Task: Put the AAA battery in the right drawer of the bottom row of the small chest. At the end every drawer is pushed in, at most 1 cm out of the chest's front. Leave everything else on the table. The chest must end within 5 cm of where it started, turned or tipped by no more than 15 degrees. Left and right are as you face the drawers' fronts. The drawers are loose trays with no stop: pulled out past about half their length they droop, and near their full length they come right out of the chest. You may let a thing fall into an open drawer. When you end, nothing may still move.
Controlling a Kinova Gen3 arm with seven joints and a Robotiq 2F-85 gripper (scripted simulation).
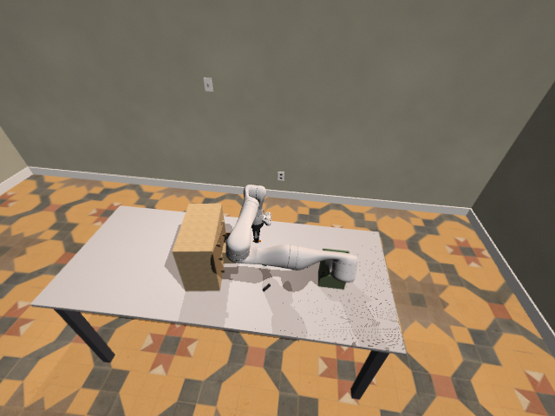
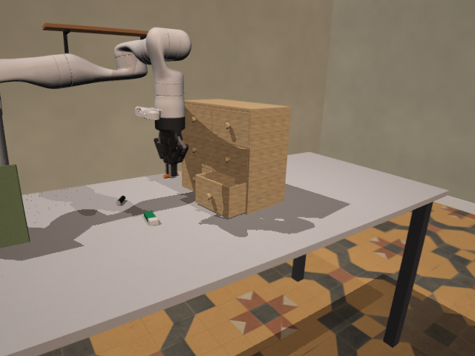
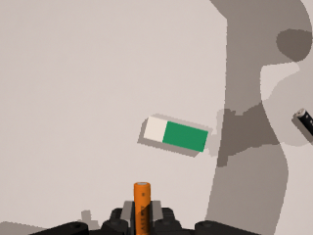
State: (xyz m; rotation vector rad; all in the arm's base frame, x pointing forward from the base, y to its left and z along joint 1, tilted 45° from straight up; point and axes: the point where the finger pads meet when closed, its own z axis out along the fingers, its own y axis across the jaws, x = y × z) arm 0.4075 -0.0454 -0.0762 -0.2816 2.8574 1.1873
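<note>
My gripper [image 2: 171, 173] is shut on the orange AAA battery [image 3: 143, 221], which lies level between the fingers with its orange end poking out forward [image 2: 165, 176]. The gripper hangs just above the table, to the left of the small wooden chest [image 2: 235, 153] in the exterior view. The chest's bottom-row right drawer [image 2: 220, 193] is pulled partly out and open at the top. The other drawers look pushed in. In the top view the gripper [image 1: 257, 238] is in front of the chest [image 1: 199, 246].
A green and white eraser [image 2: 151, 217] [image 3: 176, 135] lies on the table in front of the gripper. A small black cylinder [image 2: 121, 199] [image 1: 266, 287] lies further left. The arm's green base block [image 2: 11, 207] stands at the left edge.
</note>
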